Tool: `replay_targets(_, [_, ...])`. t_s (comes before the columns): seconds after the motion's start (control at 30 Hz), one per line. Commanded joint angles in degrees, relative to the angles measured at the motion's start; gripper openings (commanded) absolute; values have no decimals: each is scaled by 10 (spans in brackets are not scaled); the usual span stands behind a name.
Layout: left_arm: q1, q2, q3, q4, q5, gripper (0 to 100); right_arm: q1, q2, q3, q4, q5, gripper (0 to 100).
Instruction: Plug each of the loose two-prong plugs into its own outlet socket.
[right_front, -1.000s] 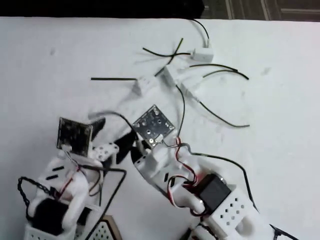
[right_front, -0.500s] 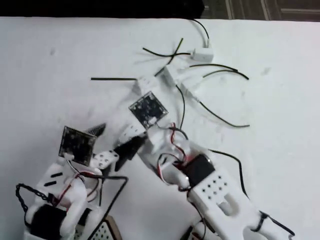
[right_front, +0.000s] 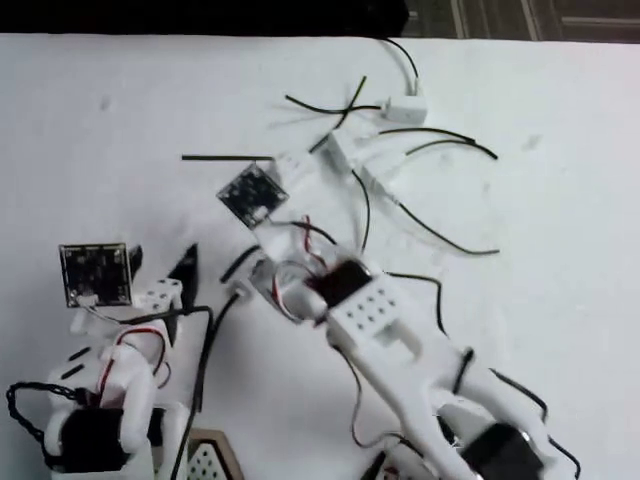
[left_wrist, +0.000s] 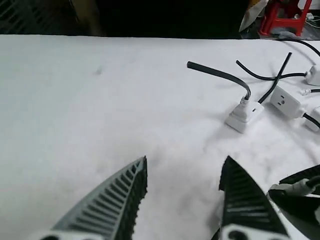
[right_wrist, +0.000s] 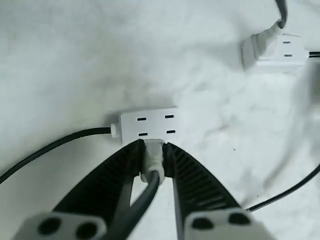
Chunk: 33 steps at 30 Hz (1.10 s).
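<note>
My right gripper (right_wrist: 151, 149) is shut on a white two-prong plug (right_wrist: 151, 157) whose black cord (right_wrist: 142, 202) trails back between the fingers. The plug's tip stands at the edge of a white outlet block (right_wrist: 150, 121) with several slots; I cannot tell if they touch. From above, that block (right_front: 291, 168) lies just beyond the right arm (right_front: 370, 312). A second block (right_wrist: 280, 51) lies farther off with a plug at its end. My left gripper (left_wrist: 182, 172) hangs open over bare table, well short of the outlet block (left_wrist: 244, 115); from above, the left gripper (right_front: 162, 258) sits at the lower left.
Two more white outlet blocks (right_front: 405, 108) (right_front: 341, 150) lie at the back among several loose black cords (right_front: 430, 228). A wood-edged object (right_front: 212, 462) sits at the near edge between the arms. The table's left side is bare white surface.
The right arm has stretched toward the back left, bringing its plug up to the outlet block. The left arm has swung left, away from the right arm.
</note>
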<state>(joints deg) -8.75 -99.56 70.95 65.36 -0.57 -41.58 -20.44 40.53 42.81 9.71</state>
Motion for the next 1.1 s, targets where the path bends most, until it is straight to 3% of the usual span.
replay_targets(0.0, [-13, -1, -3, -9, 4, 215, 4, 52, -62, -23, 7, 17])
replay_targets(0.37, [-12, -1, -2, -10, 4, 215, 37, 197, -114, -95, 4, 17])
replay_targets(0.6, [-15, -1, 41, -73, 4, 215, 35, 205, -113, -92, 4, 17])
replay_targets(1.07, [-15, -1, 42, -75, 4, 215, -7, 155, -83, -65, -29, 17])
